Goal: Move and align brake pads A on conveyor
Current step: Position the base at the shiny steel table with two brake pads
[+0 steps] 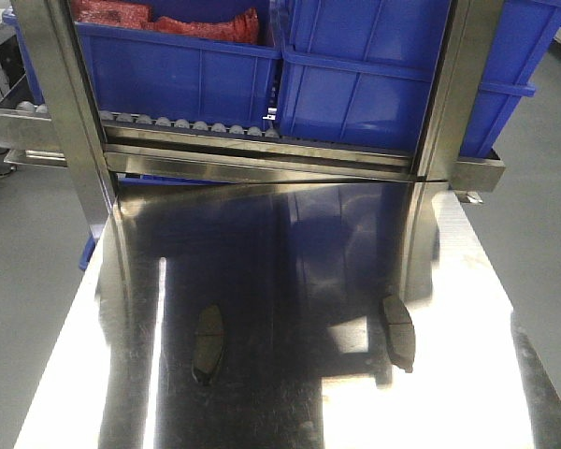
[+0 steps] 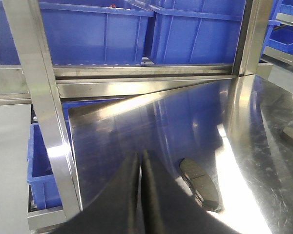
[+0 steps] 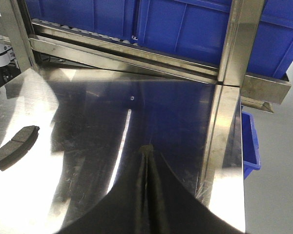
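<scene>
Pick-up judged pending. Left gripper (image 2: 141,160) fingers pressed together, empty; grey-brown curved brake pad (image 2: 200,184) just right of tips. Right gripper (image 3: 146,149) likewise; second pad (image 3: 15,147) well left. Opening required next.

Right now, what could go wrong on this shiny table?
The left brake pad and right brake pad lie flat on the slick steel table, so a grab may just shove them. Glare and reflections could hide their edges. The left gripper and right gripper look shut; lowered so, they'd bump pads.
</scene>
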You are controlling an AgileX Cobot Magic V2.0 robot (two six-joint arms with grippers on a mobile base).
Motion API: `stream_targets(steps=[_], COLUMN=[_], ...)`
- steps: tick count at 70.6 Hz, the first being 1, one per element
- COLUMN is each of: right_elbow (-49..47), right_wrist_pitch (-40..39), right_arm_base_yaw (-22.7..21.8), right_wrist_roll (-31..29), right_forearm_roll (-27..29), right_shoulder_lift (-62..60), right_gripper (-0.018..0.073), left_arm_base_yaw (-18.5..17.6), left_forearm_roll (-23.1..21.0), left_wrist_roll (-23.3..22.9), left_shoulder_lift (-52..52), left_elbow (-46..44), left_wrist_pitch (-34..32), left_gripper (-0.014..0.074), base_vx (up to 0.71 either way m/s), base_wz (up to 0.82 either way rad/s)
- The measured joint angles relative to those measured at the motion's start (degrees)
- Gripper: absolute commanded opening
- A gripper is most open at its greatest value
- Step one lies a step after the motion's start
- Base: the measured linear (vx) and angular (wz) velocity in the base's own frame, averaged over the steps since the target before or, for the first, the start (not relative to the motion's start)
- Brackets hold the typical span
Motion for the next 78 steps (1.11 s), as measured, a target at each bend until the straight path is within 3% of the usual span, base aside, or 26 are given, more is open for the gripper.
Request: stream_targets(steps=[62, 71, 78], right_elbow=[0.0, 0.0, 0.0], right_wrist_pitch=[0.0, 0.0, 0.0], right_arm_base_yaw=[0.0, 0.0, 0.0], right_wrist_roll=[0.0, 0.0, 0.0], right_forearm_roll=[0.0, 0.0, 0.0], right_shoulder_lift=[0.0, 0.0, 0.0], right_gripper=[-0.0009, -0.0009, -0.0009], left_arm_base_yaw=[0.0, 0.0, 0.0], left_forearm_roll=[0.0, 0.0, 0.0], left_wrist_roll=[0.0, 0.0, 0.0], left_shoulder_lift=[0.0, 0.0, 0.0], left_elbow=[0.0, 0.0, 0.0], left_wrist_pitch=[0.0, 0.0, -0.1], left_gripper=[-0.0003, 0.0050, 0.0166], base_vx=[0.00, 0.00, 0.00], base_wz=[0.00, 0.00, 0.00])
